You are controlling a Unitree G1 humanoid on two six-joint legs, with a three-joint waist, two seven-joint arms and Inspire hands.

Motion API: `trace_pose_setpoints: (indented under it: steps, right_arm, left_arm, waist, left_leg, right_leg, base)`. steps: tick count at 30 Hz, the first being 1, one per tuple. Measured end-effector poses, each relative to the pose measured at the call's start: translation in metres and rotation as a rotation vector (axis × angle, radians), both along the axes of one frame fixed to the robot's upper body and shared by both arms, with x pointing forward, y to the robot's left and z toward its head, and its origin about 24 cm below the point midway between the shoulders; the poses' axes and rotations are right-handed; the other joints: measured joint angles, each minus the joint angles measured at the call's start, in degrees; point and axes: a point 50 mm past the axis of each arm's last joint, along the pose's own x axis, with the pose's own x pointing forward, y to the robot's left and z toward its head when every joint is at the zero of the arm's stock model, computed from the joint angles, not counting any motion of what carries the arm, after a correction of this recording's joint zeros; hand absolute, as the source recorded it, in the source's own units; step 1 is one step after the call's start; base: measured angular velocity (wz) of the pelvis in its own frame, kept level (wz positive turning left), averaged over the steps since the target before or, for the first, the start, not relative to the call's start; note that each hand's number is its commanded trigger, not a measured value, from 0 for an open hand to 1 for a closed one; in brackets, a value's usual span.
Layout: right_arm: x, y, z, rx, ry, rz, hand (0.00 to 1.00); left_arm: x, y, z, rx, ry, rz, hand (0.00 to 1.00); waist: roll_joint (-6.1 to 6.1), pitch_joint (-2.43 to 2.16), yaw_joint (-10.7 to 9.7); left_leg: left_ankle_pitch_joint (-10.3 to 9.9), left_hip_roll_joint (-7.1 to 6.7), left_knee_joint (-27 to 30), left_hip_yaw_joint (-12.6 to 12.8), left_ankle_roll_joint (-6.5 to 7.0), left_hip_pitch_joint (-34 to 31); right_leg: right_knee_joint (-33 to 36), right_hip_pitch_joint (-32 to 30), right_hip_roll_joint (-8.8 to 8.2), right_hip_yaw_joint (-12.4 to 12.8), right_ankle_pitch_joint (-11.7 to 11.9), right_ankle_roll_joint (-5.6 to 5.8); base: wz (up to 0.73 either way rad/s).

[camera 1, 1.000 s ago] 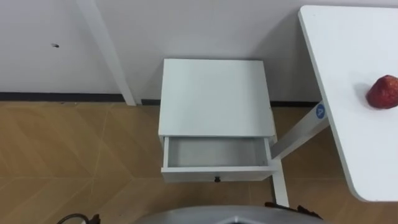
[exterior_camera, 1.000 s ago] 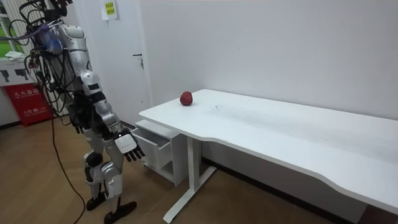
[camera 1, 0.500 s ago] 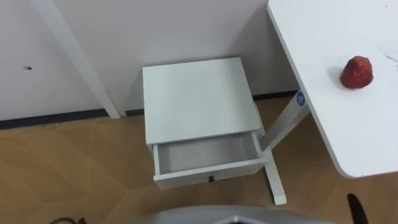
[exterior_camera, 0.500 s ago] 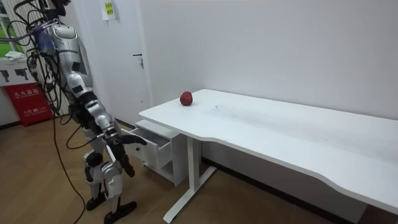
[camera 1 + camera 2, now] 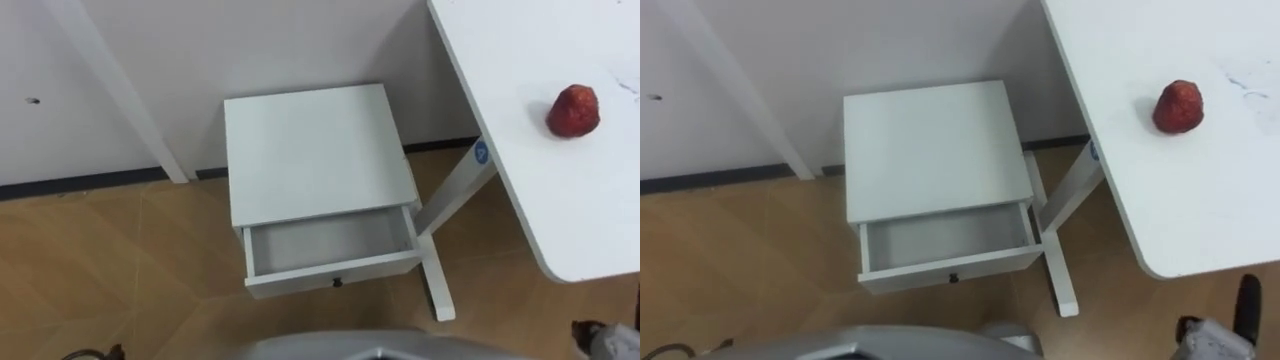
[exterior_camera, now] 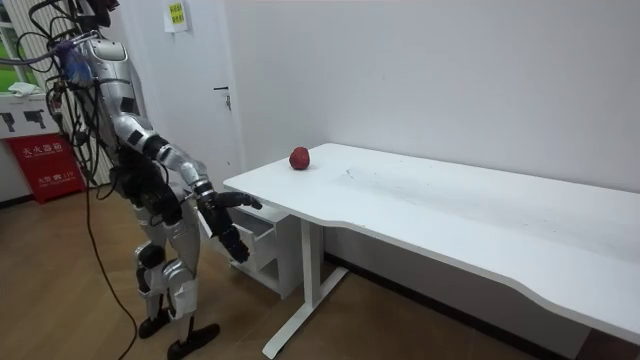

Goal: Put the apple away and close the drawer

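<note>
Rising from beside the thigh, the right hand (image 6: 218,210) now reaches forward toward the worktop (image 5: 530,190) edge. Its fingers seem loosely spread, though the room view is coarse. From the head it shows at 4 o'clock. The apple (image 5: 573,110) rests on the worktop at 2 o'clock, well apart from the hand. The drawer (image 5: 330,245) stands open on the 6 o'clock side of the cabinet (image 5: 310,150).
</note>
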Motion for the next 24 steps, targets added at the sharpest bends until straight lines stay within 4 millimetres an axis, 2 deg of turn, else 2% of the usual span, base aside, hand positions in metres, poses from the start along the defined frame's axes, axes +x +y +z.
trace_pose_setpoints:
  steps: [7, 10, 12, 15, 18, 22, 23, 24]
  right_arm:
    - [0.022, -0.020, 0.044, -0.170, 0.013, 0.037, 0.00]
    - [0.032, -0.028, 0.072, -0.306, 0.035, 0.064, 0.00]
    - [0.041, -0.027, 0.093, -0.453, 0.093, 0.121, 0.00]
    - [0.051, -0.023, 0.114, -0.622, 0.184, 0.193, 0.00]
    - [0.061, -0.020, 0.128, -0.796, 0.307, 0.276, 0.00]
    - [0.071, -0.013, 0.139, -0.945, 0.388, 0.349, 0.00]
    - [0.075, -0.010, 0.139, -0.979, 0.414, 0.382, 0.00]
    - [0.078, -0.007, 0.140, -1.011, 0.434, 0.413, 0.00]
  left_arm:
    - [0.001, -0.002, 0.000, 0.003, -0.001, -0.020, 0.00]
    - [0.002, -0.002, 0.001, 0.005, -0.014, -0.031, 0.00]
    - [0.003, -0.002, 0.001, 0.006, -0.017, -0.044, 0.00]
    - [0.002, -0.003, 0.001, 0.008, -0.011, -0.065, 0.00]
    - [-0.002, -0.004, 0.000, 0.005, 0.006, -0.068, 0.00]
    - [-0.003, -0.008, -0.001, -0.004, 0.025, -0.095, 0.00]
    - [-0.003, -0.009, -0.002, -0.008, 0.027, -0.105, 0.00]
    - [-0.002, -0.010, -0.002, -0.011, 0.027, -0.115, 0.00]
  waist:
    - [-0.33, 0.27, -0.4]
    - [0.09, 0.31, 0.0]
    - [0.36, 0.24, 0.1]
    - [0.43, 0.14, 0.5]
    - [0.51, 0.09, 1.0]
    - [0.55, 0.05, 1.7]
    - [0.11, 0.33, 1.9]
    - [0.53, 0.11, 2.1]
  left_leg:
    - [0.0, -0.05, 0.0, -0.1, 0.01, -0.1]
    - [0.0, -0.03, -0.1, -0.1, 0.03, -0.2]
    - [0.0, -0.01, -0.2, -0.2, 0.01, -0.5]
    - [0.0, 0.01, -0.2, 0.0, 0.00, -0.7]
    - [0.0, -0.01, -0.2, 0.1, 0.00, -0.6]
    - [0.0, 0.03, -0.1, 0.1, 0.00, -0.6]
    - [0.0, 0.04, -0.3, 0.1, 0.00, -0.6]
    - [0.0, 0.05, -0.5, 0.1, 0.00, -0.6]
  right_leg:
    - [0.0, -0.1, -0.01, 0.0, 0.0, 0.01]
    - [0.0, -0.4, 0.07, 0.3, 0.0, 0.01]
    - [0.0, -0.7, 0.09, 0.3, 0.0, 0.01]
    - [0.0, -0.9, 0.11, 0.2, 0.0, 0.01]
    - [0.0, -0.9, 0.10, 0.2, 0.0, 0.01]
    - [-0.1, -0.9, 0.10, 0.3, 0.0, 0.01]
    - [-0.1, -0.9, 0.11, 0.3, 0.0, 0.01]
    - [-0.1, -0.9, 0.10, 0.2, 0.0, 0.01]
  base:
    - [0.00]
    - [-0.04]
    - [0.00]
    - [0.00]
    - [0.00]
    - [0.00]
    - [0.00]
    - [0.00]
